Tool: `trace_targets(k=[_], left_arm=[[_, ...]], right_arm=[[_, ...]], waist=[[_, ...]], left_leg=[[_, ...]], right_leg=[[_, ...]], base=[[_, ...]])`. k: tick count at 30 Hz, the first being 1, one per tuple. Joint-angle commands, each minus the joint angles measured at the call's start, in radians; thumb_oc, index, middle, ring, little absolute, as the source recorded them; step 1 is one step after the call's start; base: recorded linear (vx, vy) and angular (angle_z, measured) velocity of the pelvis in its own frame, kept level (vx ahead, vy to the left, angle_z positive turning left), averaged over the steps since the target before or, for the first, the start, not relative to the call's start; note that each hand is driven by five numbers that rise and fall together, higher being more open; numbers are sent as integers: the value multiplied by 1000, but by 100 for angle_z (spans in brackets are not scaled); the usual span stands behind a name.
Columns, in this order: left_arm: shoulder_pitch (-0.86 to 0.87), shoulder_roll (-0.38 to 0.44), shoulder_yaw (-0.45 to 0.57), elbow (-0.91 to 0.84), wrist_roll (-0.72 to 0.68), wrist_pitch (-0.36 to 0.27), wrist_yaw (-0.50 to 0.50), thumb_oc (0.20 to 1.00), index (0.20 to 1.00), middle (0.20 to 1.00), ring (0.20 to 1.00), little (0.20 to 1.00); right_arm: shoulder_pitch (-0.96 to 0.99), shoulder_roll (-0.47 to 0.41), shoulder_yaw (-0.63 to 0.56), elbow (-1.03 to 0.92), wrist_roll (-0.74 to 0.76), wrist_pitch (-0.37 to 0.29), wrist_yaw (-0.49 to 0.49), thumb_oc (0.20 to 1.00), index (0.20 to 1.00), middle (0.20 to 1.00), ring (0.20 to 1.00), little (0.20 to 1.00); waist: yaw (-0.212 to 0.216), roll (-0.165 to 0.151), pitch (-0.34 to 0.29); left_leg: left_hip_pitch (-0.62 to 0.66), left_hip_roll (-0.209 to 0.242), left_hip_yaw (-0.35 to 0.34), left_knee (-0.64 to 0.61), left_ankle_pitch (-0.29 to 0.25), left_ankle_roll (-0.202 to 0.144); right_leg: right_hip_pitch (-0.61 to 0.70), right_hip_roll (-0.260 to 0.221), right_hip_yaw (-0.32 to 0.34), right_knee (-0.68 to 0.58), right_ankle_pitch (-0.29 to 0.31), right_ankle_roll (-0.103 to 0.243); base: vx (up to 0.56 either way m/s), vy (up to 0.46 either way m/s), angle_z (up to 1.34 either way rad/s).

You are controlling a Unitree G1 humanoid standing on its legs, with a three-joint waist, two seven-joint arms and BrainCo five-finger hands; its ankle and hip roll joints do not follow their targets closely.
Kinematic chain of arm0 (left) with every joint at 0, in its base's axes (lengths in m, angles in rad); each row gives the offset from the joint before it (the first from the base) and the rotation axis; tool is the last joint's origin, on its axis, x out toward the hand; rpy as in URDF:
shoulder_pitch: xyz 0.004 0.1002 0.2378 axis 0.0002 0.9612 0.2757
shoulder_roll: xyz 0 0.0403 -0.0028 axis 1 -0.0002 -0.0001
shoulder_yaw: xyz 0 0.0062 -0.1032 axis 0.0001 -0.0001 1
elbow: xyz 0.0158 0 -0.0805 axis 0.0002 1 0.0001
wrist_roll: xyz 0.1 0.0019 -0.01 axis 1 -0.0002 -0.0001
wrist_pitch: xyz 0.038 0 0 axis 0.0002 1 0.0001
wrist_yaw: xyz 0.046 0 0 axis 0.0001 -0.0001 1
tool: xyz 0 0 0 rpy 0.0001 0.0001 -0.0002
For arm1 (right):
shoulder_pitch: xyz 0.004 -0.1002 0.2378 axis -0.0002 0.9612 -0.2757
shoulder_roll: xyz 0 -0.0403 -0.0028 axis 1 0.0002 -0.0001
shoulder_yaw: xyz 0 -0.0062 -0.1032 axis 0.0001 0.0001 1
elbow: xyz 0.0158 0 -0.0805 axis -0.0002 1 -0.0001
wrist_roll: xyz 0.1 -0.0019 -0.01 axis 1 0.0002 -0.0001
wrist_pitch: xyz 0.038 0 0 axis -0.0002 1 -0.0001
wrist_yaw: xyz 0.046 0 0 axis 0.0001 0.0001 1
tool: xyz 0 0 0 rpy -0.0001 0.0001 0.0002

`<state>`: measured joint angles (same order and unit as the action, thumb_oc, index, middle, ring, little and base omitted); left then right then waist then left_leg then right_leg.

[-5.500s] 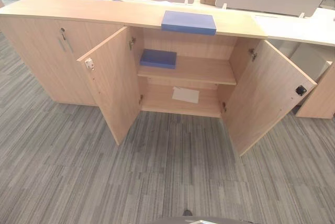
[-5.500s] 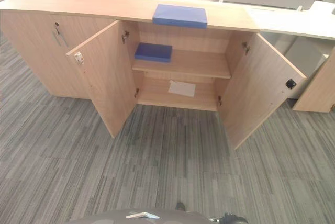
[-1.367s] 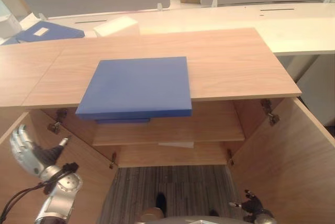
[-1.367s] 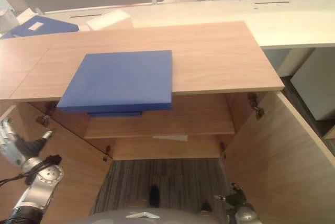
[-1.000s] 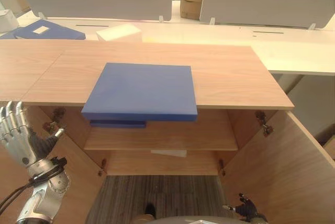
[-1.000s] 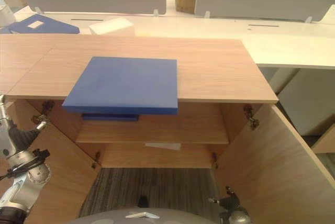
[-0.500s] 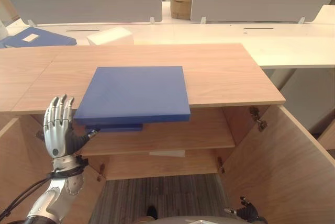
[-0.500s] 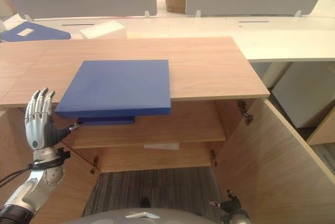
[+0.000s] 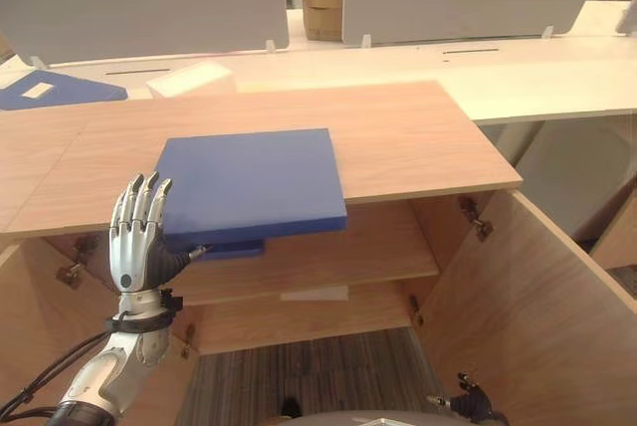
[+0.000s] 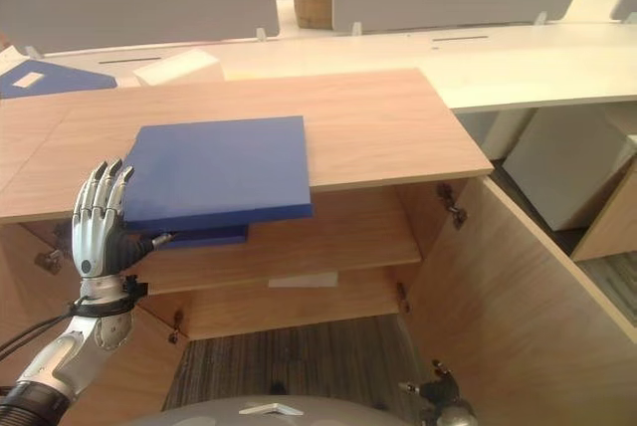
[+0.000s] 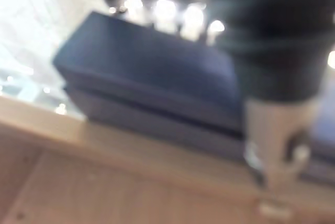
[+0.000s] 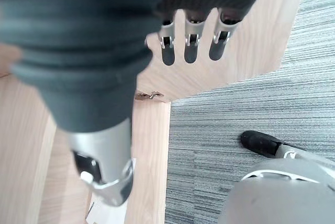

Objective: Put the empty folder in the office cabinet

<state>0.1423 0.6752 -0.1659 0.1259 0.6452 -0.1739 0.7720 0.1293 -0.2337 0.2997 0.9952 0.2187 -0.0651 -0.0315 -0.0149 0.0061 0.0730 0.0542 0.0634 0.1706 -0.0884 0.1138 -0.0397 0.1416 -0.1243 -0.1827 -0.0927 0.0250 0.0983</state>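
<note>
The left hand is raised in front of the open cabinet, its fingers straight and spread upward, its thumb stuck out sideways. It holds nothing. Just beyond the fingertips lies the blue folder, flat on the cabinet's wooden top, its near edge jutting past the top's front rim. The thumb tip reaches under that overhanging edge; whether it touches the folder cannot be told from the head views. In the left wrist view the folder fills the space past the hand as a blurred dark-blue slab, and the fingers themselves are hard to make out there.

Below the thumb, a second blue folder sits on the upper shelf inside the cabinet, mostly hidden by the folder above it. Lower still, a white sheet lies on the bottom shelf, partly cut off by the upper shelf's edge.

The right hand hangs low beside the open right cabinet door, fingers loosely extended with nothing in them; in the head view its fingers, thumb and part of the palm peek up at the lower edge.

Far beyond the left hand, another blue folder and a white box rest on the white table behind the cabinet, in front of grey divider panels.
</note>
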Motion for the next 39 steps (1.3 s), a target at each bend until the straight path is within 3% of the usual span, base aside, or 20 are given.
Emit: trace_targets(k=[1, 12, 13, 14, 24, 33, 35, 36, 38, 39], left_arm=[[-144, 49, -28, -2, 20, -15, 6, 1000, 1000, 1000, 1000, 1000], [-193, 42, -90, 80, 35, 23, 10, 1000, 1000, 1000, 1000, 1000], [-199, 43, -93, 91, 35, 30, 4, 900, 900, 900, 900, 900], [-203, 47, -94, 101, 34, 34, 4, 200, 200, 200, 200, 200], [-196, 48, -78, 135, 15, 20, -5, 200, 200, 200, 200, 200], [-173, 63, 48, -23, -69, -74, 60, 200, 200, 200, 200, 200], [-179, 66, 86, -66, -138, -108, 38, 200, 200, 200, 200, 200], [-183, 59, 124, -111, -225, -159, -26, 200, 200, 200, 200, 200], [-194, 44, 139, -146, -294, -180, -91, 200, 200, 200, 200, 200], [-199, 28, 146, -174, -358, -203, -177, 200, 200, 200, 200, 200]], right_arm=[[-95, -36, -38, 45, 35, -32, -16, 1000, 1000, 1000, 1000, 1000], [-93, -41, -29, 34, 33, -22, -21, 1000, 1000, 1000, 1000, 1000], [-92, -42, -28, 31, 33, -21, -23, 1000, 1000, 1000, 1000, 1000], [-90, -43, -28, 29, 30, -22, -26, 1000, 1000, 1000, 1000, 1000], [-86, -47, -33, 18, 15, -31, -38, 1000, 1000, 1000, 1000, 1000], [-84, -65, -15, -110, 12, -71, -35, 1000, 1000, 1000, 1000, 1000], [-82, -68, -2, -155, 18, -66, -17, 1000, 1000, 1000, 1000, 1000], [-78, -72, 13, -204, -3, -72, 10, 1000, 1000, 1000, 1000, 1000], [-71, -73, 29, -254, -10, -71, 24, 1000, 1000, 1000, 1000, 1000], [-67, -77, 39, -296, -21, -70, 39, 1000, 1000, 1000, 1000, 1000]], waist=[[7, 28, 46], [-16, 26, 45], [-18, 26, 45], [-20, 26, 45], [-18, 25, 42], [2, 18, 45], [6, 14, 43], [9, 9, 40], [10, 4, 37], [10, 0, 35]], left_leg=[[91, -26, -5, 1, -190, 34], [101, -27, 17, 1, -196, 39], [101, -27, 19, 1, -196, 40], [102, -26, 20, 1, -197, 40], [104, -28, 20, 1, -200, 42], [99, -30, -1, 1, -197, 43], [97, -30, -7, 1, -195, 42], [96, -30, -14, 1, -194, 41], [95, -30, -17, 1, -192, 39], [95, -29, -21, 1, -191, 38]], right_leg=[[9, 44, 38, 5, -40, -3], [8, 45, 60, 5, -36, -1], [7, 45, 61, 5, -36, 0], [7, 44, 62, 5, -35, 0], [9, 42, 62, 5, -37, 0], [15, 38, 45, 5, -38, -4], [15, 37, 40, 5, -38, -4], [17, 35, 34, 5, -39, -2], [18, 34, 28, 5, -39, -1], [19, 33, 24, 5, -39, 0]], base=[[3, 10, -10], [7, 9, -3], [0, 0, 0], [0, 0, 0], [2, 8, -4], [0, 0, 0], [-4, -7, 3], [-2, -14, 10], [-1, -15, 14], [0, -13, 14]])
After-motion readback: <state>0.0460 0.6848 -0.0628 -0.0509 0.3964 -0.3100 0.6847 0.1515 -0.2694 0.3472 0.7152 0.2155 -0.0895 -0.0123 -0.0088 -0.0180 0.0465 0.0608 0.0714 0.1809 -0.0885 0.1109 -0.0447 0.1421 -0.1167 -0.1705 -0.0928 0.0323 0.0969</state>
